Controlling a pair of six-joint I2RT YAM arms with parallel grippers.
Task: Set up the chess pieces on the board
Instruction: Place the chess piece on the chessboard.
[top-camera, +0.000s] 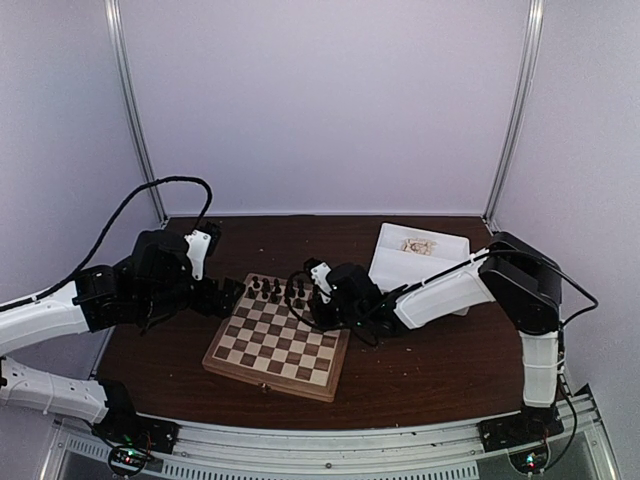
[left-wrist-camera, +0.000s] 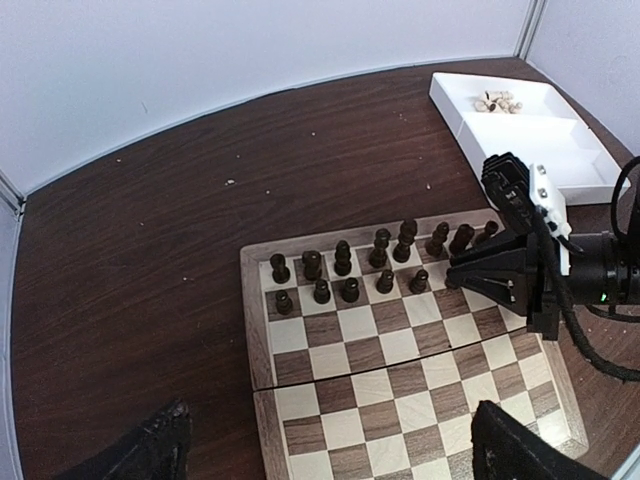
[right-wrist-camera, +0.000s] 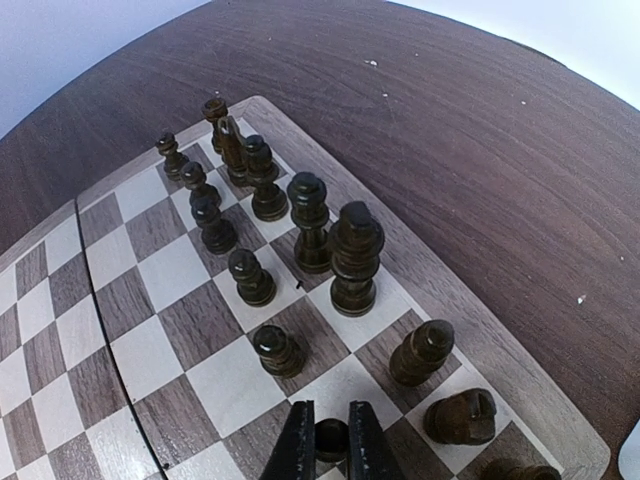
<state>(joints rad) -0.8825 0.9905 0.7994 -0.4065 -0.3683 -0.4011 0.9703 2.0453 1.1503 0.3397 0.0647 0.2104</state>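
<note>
The board (top-camera: 280, 345) lies mid-table, with dark chess pieces (top-camera: 275, 290) standing in two rows along its far edge. My right gripper (right-wrist-camera: 331, 447) is low over the second row, shut on a dark pawn (right-wrist-camera: 331, 432) that sits between its black fingers (right-wrist-camera: 300, 445). Beside it stand other pawns (right-wrist-camera: 278, 350) and taller back-row pieces (right-wrist-camera: 355, 255). From the left wrist the same gripper (left-wrist-camera: 455, 278) shows at the right end of the rows. My left gripper (left-wrist-camera: 330, 450) hovers open over the board's left part (left-wrist-camera: 400, 390), holding nothing.
A white compartment tray (top-camera: 420, 262) at the back right holds a few pale pieces (top-camera: 418, 245). White walls close in the dark brown table on three sides. The right arm reaches across the board's far right corner.
</note>
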